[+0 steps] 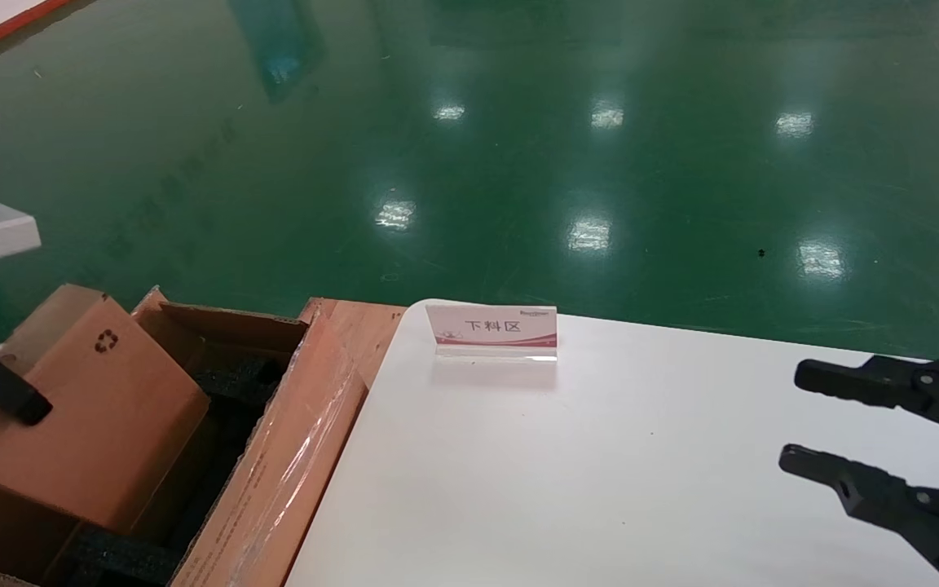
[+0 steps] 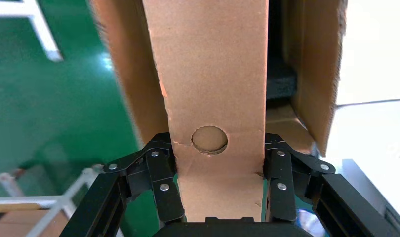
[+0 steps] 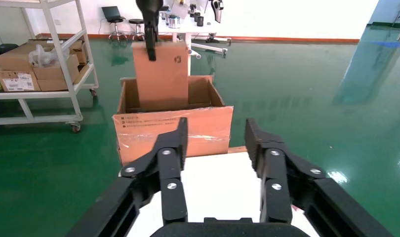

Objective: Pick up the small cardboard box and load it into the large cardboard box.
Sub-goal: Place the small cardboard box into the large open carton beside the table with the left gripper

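Note:
The small cardboard box [image 1: 103, 408], plain brown with a black recycling mark, hangs tilted with its lower part inside the open top of the large cardboard box [image 1: 290, 473]. My left gripper [image 1: 17, 403] is shut on its upper end. In the left wrist view the fingers [image 2: 164, 163] press both sides of the small cardboard box [image 2: 213, 84], and black foam [image 2: 279, 79] shows inside the large cardboard box [image 2: 311, 64]. My right gripper [image 1: 794, 417] hovers open and empty over the table's right side. The right wrist view shows it [image 3: 215, 136] facing the taped large cardboard box [image 3: 173, 131].
A small sign stand [image 1: 491, 330] sits at the far edge of the white table [image 1: 567, 456]. The carton stands at the table's left edge on a brown support. A wheeled shelf [image 3: 40, 59] holding cartons stands beyond it.

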Available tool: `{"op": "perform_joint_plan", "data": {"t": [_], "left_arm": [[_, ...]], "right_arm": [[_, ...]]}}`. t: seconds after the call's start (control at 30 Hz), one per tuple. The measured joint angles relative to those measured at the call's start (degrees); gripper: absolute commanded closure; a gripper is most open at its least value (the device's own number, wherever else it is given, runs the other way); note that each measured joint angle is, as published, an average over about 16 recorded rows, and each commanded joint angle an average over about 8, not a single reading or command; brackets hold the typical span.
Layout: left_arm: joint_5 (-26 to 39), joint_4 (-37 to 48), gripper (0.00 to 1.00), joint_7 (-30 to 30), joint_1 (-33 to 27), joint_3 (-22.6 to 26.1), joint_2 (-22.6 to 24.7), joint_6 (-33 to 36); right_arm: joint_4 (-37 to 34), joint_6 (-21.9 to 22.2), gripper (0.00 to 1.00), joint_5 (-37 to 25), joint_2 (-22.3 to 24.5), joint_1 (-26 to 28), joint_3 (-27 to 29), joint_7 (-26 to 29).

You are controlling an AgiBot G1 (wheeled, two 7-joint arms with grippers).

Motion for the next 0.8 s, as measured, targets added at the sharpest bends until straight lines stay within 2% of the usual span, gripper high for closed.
{"op": "perform_joint_plan", "data": {"t": [0.43,0.8], "left_arm": [[1.76,-0.76,1.00,-2.65,5.84,-1.03,-2.90,-6.55],[1.36,3.21,1.00,-1.67,12.69,-1.82,-3.17,-11.01]], "right_arm": [[0.00,0.02,0.00,0.03,0.02,0.01,-0.04,-0.02],[0.00,0.03,0.00,0.05,0.03,0.02,-0.08,-0.04]]}}
